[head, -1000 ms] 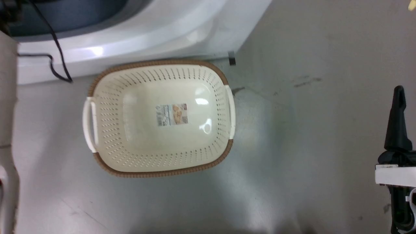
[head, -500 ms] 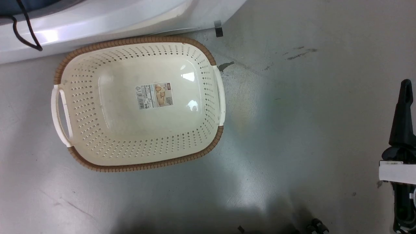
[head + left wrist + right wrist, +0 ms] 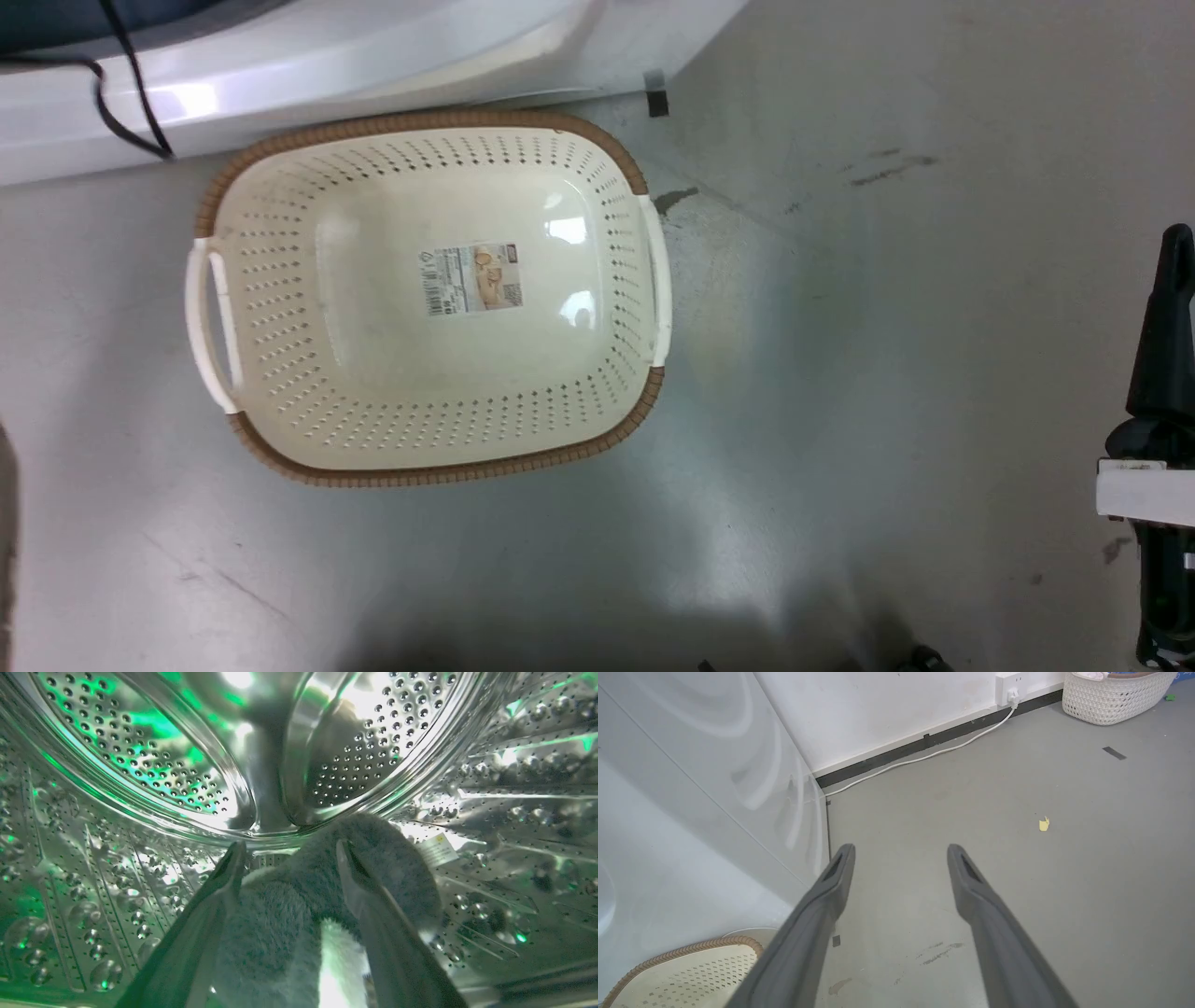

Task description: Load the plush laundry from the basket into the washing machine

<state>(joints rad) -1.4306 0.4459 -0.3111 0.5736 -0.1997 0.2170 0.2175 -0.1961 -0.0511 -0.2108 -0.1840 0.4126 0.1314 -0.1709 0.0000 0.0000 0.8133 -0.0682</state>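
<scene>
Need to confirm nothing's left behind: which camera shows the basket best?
Head view: the whole basket from above, its label visible on the bottom. Right wrist view catches one rim corner; left wrist view looks inside the washing machine.

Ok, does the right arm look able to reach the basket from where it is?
Probably yes. The right gripper is open and holds nothing, and only grey floor lies between it and the basket, whose white handle faces that side. How far the arm extends I cannot judge.
</scene>
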